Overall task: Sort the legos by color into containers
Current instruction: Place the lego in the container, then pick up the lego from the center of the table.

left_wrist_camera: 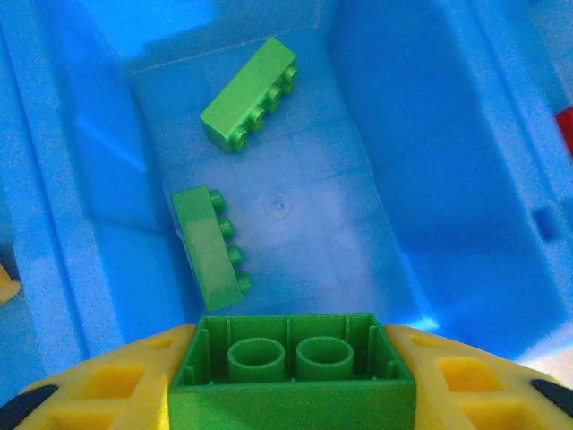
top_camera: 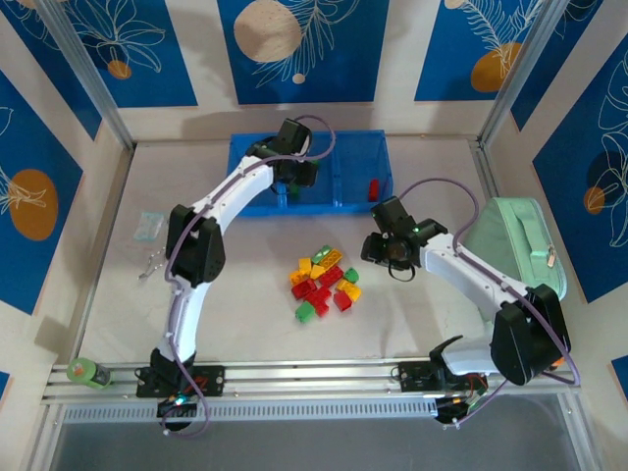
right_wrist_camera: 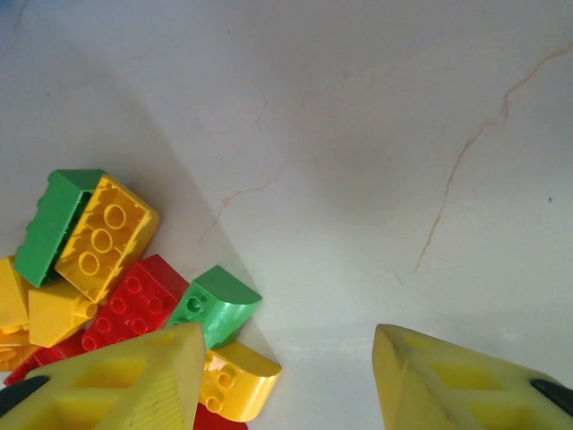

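- My left gripper [left_wrist_camera: 291, 345] hangs over the translucent blue tray [top_camera: 355, 147]. The tray lies at 12 o'clock on the table [top_camera: 245, 314] in the overhead view, its three compartments side by side.
- The fingers are clamped on the held green brick [left_wrist_camera: 291, 385]. Its hollow underside faces the wrist camera, two round tubes showing, and its long axis runs 9 to 3 o'clock.
- Below it, in what looks like the middle compartment, two more green pieces lie on their sides, apart from each other.
- The far green brick [left_wrist_camera: 249, 94] runs from about 7 toward 1 o'clock, studs facing 4 o'clock.
- The near green brick [left_wrist_camera: 208, 246] runs 11 to 5 o'clock, studs facing 3 o'clock, close to the left wall.
- A red brick [top_camera: 373, 187] sits in the right-hand compartment, toward its 4 o'clock corner.
- My arm covers the left-hand compartment; I cannot tell what it holds.
- The pile of legos [top_camera: 324, 285], red, yellow, green and orange, lies at 6 o'clock from the tray.
- My right gripper [right_wrist_camera: 286, 358] is spread and holds nothing, over bare table just beside the pile.
- At 9 o'clock in its wrist view, a yellow brick [right_wrist_camera: 106, 237] lies hollow underside up, pointing toward 1 o'clock.
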